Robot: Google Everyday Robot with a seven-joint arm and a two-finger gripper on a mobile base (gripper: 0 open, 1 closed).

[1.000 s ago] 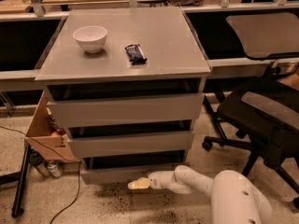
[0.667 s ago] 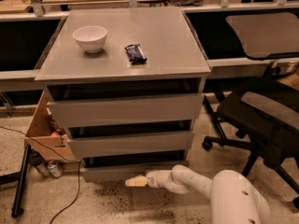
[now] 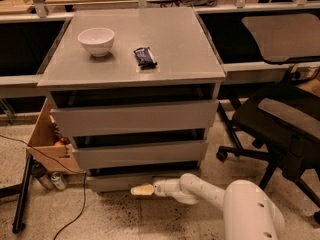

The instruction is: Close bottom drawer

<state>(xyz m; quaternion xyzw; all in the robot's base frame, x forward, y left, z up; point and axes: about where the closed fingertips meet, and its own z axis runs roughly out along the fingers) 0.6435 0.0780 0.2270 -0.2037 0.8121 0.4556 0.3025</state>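
Note:
The grey cabinet (image 3: 135,44) has three drawers. The bottom drawer (image 3: 120,181) is the lowest, with a slim plain grey front close to the floor; it stands out slightly from the cabinet body. My gripper (image 3: 141,189) has pale yellowish fingertips at the end of a white arm (image 3: 200,191) reaching in low from the right. It lies right at the lower edge of the bottom drawer's front, near its middle, and seems to touch it. It holds nothing.
A white bowl (image 3: 96,40) and a dark snack packet (image 3: 145,57) lie on the cabinet top. A cardboard box (image 3: 47,141) and cans (image 3: 58,180) stand at the left, with a black stand leg (image 3: 22,199) and cable. An office chair (image 3: 282,129) stands at the right.
My gripper has shifted a little to the left along the bottom drawer's front. The drawer front has moved in a little.

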